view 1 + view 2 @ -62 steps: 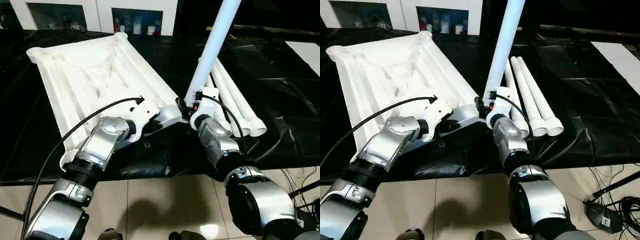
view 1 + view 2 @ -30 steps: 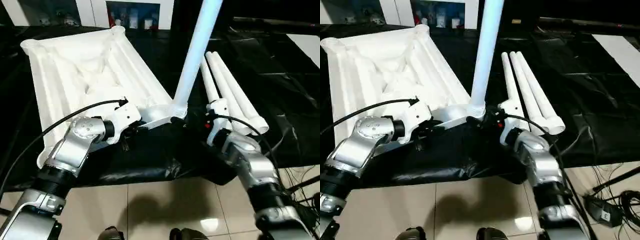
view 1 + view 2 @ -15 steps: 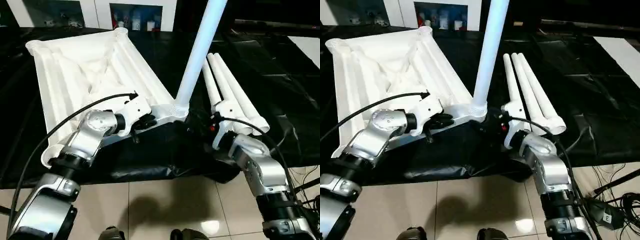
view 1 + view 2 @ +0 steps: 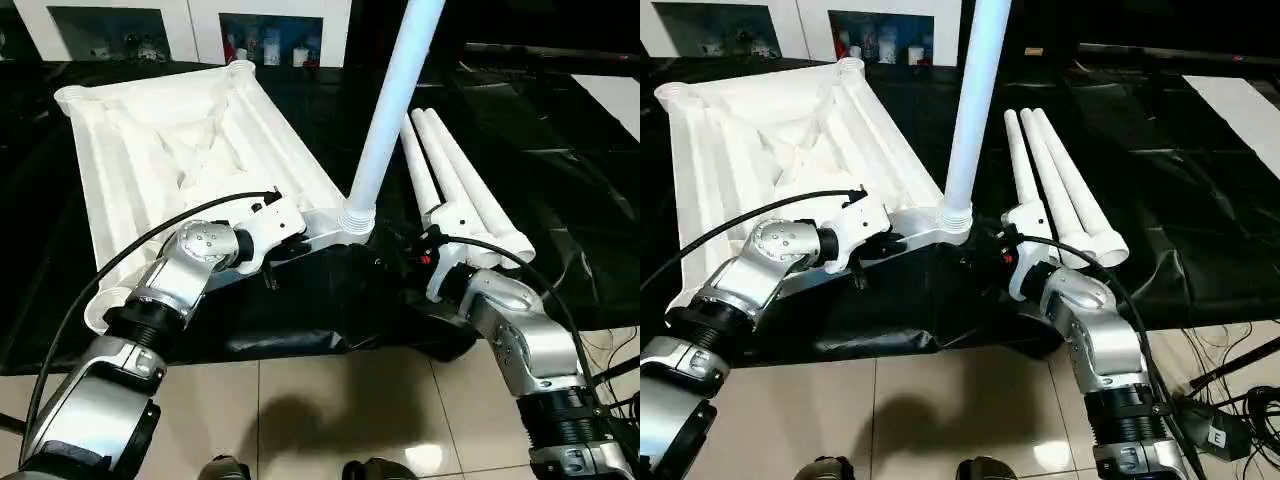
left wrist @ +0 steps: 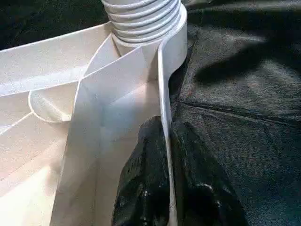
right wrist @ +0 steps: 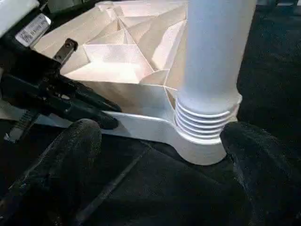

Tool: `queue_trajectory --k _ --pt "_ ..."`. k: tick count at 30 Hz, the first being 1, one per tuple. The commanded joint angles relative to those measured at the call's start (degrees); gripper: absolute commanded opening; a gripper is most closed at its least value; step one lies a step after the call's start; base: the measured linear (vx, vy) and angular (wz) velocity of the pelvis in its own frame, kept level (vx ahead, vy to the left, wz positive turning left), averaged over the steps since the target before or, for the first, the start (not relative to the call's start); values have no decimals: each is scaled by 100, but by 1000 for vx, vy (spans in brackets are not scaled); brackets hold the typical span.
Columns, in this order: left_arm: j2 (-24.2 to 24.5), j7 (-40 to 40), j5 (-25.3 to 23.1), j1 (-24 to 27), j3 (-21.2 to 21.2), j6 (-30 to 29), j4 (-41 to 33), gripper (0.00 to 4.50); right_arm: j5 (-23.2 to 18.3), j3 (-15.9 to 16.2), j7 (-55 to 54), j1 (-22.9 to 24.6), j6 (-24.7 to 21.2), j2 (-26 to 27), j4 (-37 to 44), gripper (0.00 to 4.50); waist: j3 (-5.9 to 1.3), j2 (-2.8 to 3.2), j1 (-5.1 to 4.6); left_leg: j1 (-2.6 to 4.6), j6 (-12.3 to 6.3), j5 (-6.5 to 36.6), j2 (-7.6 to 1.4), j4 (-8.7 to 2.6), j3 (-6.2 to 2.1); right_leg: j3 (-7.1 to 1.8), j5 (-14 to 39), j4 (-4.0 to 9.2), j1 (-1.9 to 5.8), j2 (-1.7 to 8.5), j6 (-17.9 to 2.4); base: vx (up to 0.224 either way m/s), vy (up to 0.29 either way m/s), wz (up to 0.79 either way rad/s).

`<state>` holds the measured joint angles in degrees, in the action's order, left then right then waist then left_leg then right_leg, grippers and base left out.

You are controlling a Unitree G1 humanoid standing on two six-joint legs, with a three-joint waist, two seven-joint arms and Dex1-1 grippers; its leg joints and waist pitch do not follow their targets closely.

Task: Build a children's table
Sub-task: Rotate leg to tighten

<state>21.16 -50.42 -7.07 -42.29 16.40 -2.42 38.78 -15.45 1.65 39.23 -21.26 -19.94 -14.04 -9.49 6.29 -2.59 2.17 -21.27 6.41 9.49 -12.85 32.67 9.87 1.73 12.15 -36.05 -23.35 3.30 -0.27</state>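
Note:
The white table top point(image 4: 180, 140) lies upside down, ribs up, on the black-covered bench. One white leg point(image 4: 390, 110) stands upright in its near right corner socket point(image 4: 355, 222), threaded collar showing point(image 6: 204, 125). My left gripper point(image 5: 164, 129) is shut on the top's thin rim just beside that socket, one finger point(image 5: 141, 188) on each side of the wall. My right gripper point(image 6: 162, 129) is open, its fingers point(image 6: 75, 146) spread wide on either side of the socket and apart from the leg. Three loose legs point(image 4: 460, 190) lie side by side to the right.
Black plastic sheeting point(image 4: 560, 150) covers the bench, crumpled at the front edge point(image 4: 330, 335). Tiled floor point(image 4: 330, 410) lies below, with cables point(image 4: 1230, 420) at the right. White cabinets point(image 4: 190, 20) stand behind, and a white panel point(image 4: 615, 95) lies at the far right.
My right gripper, shut around the leg's base 2.1 s ago, has let go and drawn back to the right, open. The leg stays upright in the socket. The left gripper keeps its hold.

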Motion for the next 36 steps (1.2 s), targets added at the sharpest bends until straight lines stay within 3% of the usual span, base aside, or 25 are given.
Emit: queue_trajectory --k 1,7,11,18,20,21,22,23,24,25,26,28,29,30,31,32,33,34,35,36 --pt "75 -270 103 152 -23 5 -40 2 -66 16 138 71 -83 -115 142 450 -474 92 43 49 -312 410 26 -269 42 -224 -1077 292 410 288 -1618 0 0 0" --pt "292 -847 356 578 23 97 -589 2 -59 1 265 103 -54 -255 141 450 -459 94 45 64 -425 429 11 -270 58 -222 -1196 285 384 287 -1691 0 0 0" --pt "301 -414 60 634 101 396 -470 2 -77 2 173 141 -96 -170 201 450 -447 96 52 72 -336 649 -2 -289 57 -220 -635 328 370 298 -1570 0 0 0" --pt "308 -357 84 546 -26 383 -421 2 -98 9 107 123 -68 -90 162 450 -442 93 59 78 -219 660 1 -298 57 -228 -422 339 354 304 -1488 0 0 0" --pt "339 -374 84 550 -41 370 -472 2 -59 35 98 118 -5 -88 135 450 -439 100 65 110 -164 949 -1 -317 60 -219 -112 360 379 302 -1473 0 0 0" --pt "347 -402 95 551 -44 344 -489 2 -30 52 85 120 20 -89 131 450 -408 108 62 160 -86 1491 -8 -358 65 -201 595 423 392 293 -1444 0 0 0" --pt "349 -420 100 555 -49 343 -495 2 -13 57 76 123 29 -84 131 450 -401 116 59 196 -67 1749 -5 -375 71 -187 938 456 405 277 -1443 0 0 0" --pt "350 -413 85 550 -48 353 -497 2 -17 60 62 122 -14 -65 126 450 -367 29 116 -184 -436 1967 132 -442 -106 34 1720 543 727 407 -1261 0 0 0" --pt "350 -411 80 546 -49 349 -497 2 -2 73 54 121 -22 -60 121 450 -372 183 108 -130 -777 2052 150 -448 -139 213 2908 735 773 552 -846 0 0 0" --pt "349 -404 71 541 -50 359 -488 2 8 90 43 123 -39 -50 120 450 -364 152 44 -115 -953 2069 197 -381 -147 278 3334 823 798 576 -801 23 14 36" --pt "345 -400 65 534 -51 373 -472 2 7 96 28 124 -58 -40 116 450 -324 220 83 -266 -1142 1580 207 -270 -166 482 3950 1038 1045 728 -699 82 32 42" --pt "336 -398 54 519 -48 385 -439 2 -13 77 18 121 -66 -27 110 450 -348 209 41 -381 -1210 1323 209 -225 -218 646 3791 1068 1226 727 -649 94 34 42" --pt "332 -397 46 509 -45 394 -419 2 -45 50 13 120 -81 -10 111 450 -410 390 -55 234 -937 1475 31 -347 -144 579 3271 1023 906 459 -827 111 32 30" --pt "330 -400 43 504 -43 397 -411 2 -69 30 -11 122 -127 -3 118 450 -396 371 -188 528 -1020 1523 -207 -550 -401 586 1943 605 725 149 -1243 111 32 30" --pt "329 -402 40 499 -42 396 -404 2 -91 12 -25 121 -162 -4 121 450 -391 383 -253 697 -1192 1597 -297 -595 -514 572 1562 442 594 101 -1342 139 1 11" --pt "328 -403 39 498 -41 395 -403 2 -97 8 -29 121 -171 -6 121 450 -420 392 -299 1070 -1618 1664 -449 -559 -636 488 992 210 295 194 -1482 183 -14 3" --pt "328 -414 36 496 -33 402 -401 2 -102 1 -21 122 -169 -17 117 450 -398 273 -343 1017 -2088 1392 -366 -522 -609 357 465 163 301 305 -1354 183 -14 3" --pt "330 -421 36 494 -23 402 -403 2 -106 -1 -14 123 -158 -26 111 450 -435 92 -176 439 -2165 1065 203 -205 -128 24 -315 423 884 473 -1256 183 -2 9" --pt "327 -423 33 494 -13 399 -404 2 -113 -11 -8 125 -145 -41 106 450 -535 0 -26 12 -2045 999 559 73 -5 -245 -665 514 1400 407 -1190 187 18 19" --pt "327 -424 33 494 -12 399 -405 2 -114 -13 -7 126 -143 -43 105 450 -580 77 124 -378 -1831 485 543 269 -88 -393 -1324 568 1653 441 -1441 187 18 19"
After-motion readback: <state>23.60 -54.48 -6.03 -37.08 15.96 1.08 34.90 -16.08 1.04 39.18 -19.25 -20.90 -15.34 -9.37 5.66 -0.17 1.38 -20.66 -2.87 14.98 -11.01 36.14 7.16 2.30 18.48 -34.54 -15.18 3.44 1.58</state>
